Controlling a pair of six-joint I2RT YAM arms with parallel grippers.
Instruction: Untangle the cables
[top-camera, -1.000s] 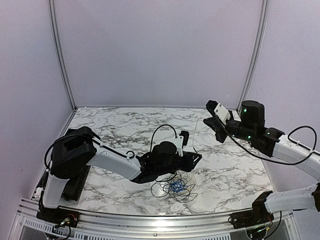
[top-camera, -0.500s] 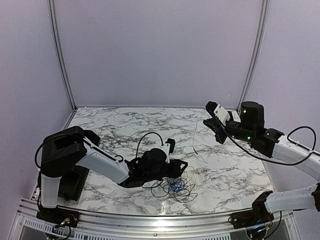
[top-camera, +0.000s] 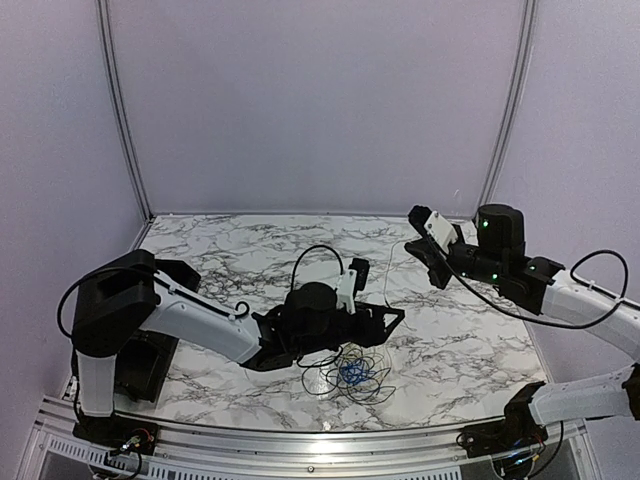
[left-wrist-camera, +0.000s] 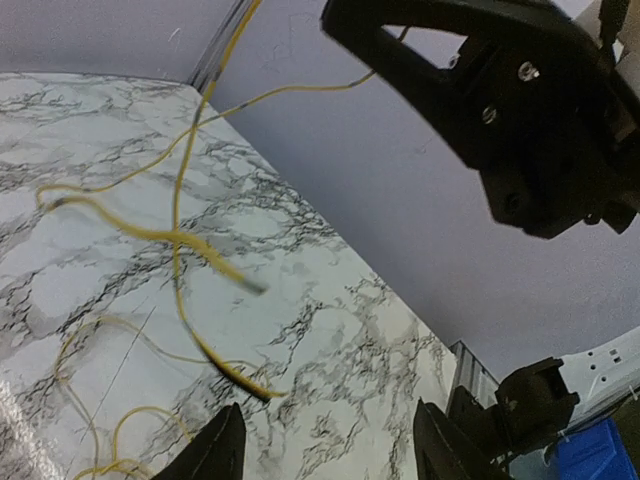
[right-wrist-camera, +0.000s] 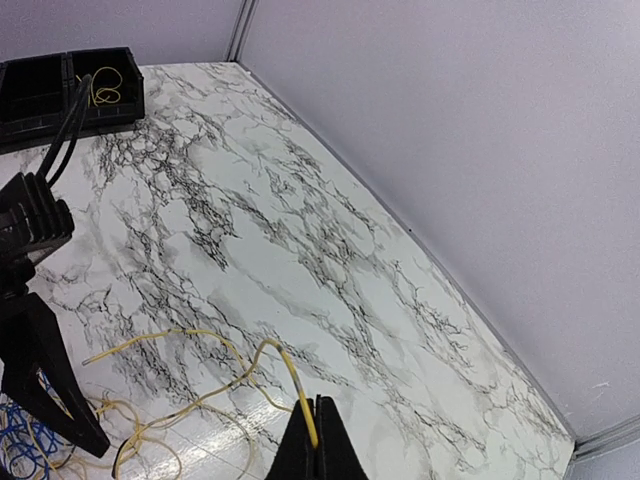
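Note:
A tangle of thin cables (top-camera: 350, 372) lies on the marble table near the front, with black loops around a bright blue cable (top-camera: 350, 373). My right gripper (top-camera: 412, 250) is raised at the right and is shut on the yellow cable (right-wrist-camera: 200, 340), which hangs down (top-camera: 388, 285) toward the pile. In the right wrist view the shut fingertips (right-wrist-camera: 318, 425) pinch the cable end. My left gripper (top-camera: 390, 318) is open and empty, low over the table just behind the pile. In the left wrist view (left-wrist-camera: 330, 440) yellow cable (left-wrist-camera: 180, 240) runs ahead of the open jaws.
A black bin (right-wrist-camera: 70, 95) holding a coil of yellow cable sits at the far left of the table. The left arm stretches across the table's middle. Purple walls enclose the table on three sides. A metal rail runs along the front edge (top-camera: 300, 440).
My left gripper drew back to the left and lower, then swung right again to behind the pile. My right gripper barely moved with the yellow cable still pinched.

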